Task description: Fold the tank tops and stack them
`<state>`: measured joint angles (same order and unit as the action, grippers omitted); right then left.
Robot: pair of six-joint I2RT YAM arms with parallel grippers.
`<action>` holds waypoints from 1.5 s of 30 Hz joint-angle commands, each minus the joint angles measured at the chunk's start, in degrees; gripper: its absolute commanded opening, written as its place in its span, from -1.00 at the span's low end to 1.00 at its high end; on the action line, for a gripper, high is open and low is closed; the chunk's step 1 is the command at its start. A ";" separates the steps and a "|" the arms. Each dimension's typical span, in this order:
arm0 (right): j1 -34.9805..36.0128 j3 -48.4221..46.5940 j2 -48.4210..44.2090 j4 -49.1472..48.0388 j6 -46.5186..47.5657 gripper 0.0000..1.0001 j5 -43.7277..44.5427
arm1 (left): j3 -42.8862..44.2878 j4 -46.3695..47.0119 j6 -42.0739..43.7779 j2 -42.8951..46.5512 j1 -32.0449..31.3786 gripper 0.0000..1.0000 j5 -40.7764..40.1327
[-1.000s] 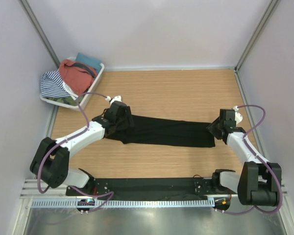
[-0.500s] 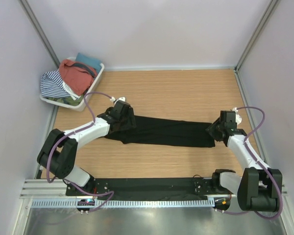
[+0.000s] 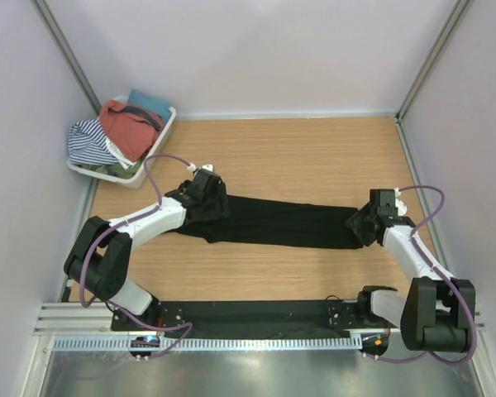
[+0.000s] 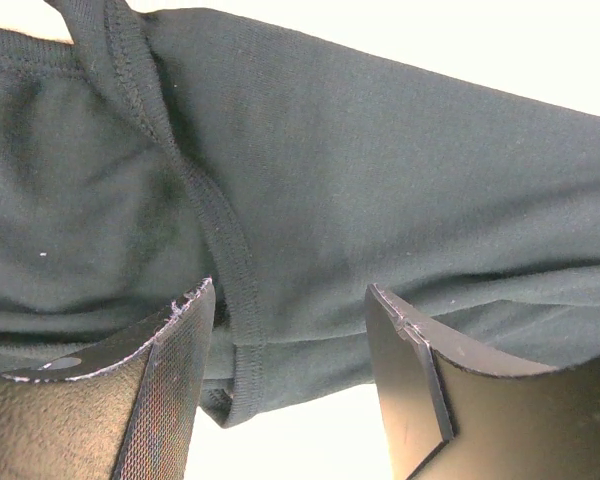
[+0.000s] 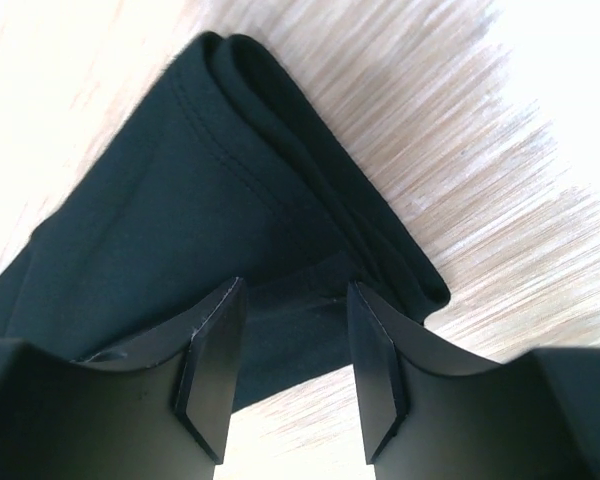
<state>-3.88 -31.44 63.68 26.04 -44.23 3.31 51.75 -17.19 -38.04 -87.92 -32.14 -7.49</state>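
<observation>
black tank top (image 3: 273, 222) lay in a long strip across mid worktop (image 3: 298, 157), l to r. left tool (image 4: 288, 360) was spread wide over its left end, right tool (image 5: 290, 360) parted at the right end.

Matt cloth tank top (image 3: 273, 222), wood-grain table (image 3: 298, 157)

Soft even light, wrist views overexposed, mostly sharp
</observation>
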 commanded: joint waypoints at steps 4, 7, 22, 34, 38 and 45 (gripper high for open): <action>-0.16 -1.26 1.54 -0.55 -2.00 -0.23 0.56 | 1.87 -0.56 1.74 0.29 -0.12 0.25 -0.07; -0.16 -0.55 0.31 0.14 -1.57 -0.75 0.91 | 1.52 -0.74 1.92 0.21 -0.12 0.22 0.19; -0.16 5.25 -9.36 4.89 -5.34 -0.57 4.07 | 0.81 -1.44 2.09 0.82 -0.12 0.15 0.63; -0.16 -0.19 -12.27 5.86 0.45 0.08 7.85 | -0.15 -4.17 0.78 8.71 1.73 0.22 -7.35; -0.16 -4.23 -8.76 4.46 4.40 0.09 9.34 | -2.34 -4.69 -1.59 14.43 2.08 0.33 -10.70; -0.16 -6.26 2.23 -2.48 5.56 0.41 7.59 | -8.14 -7.07 -10.99 19.98 4.80 0.40 -13.96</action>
<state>-3.88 -36.42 63.18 27.79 -40.36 10.76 46.68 -22.09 -43.51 -69.06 -29.47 -18.17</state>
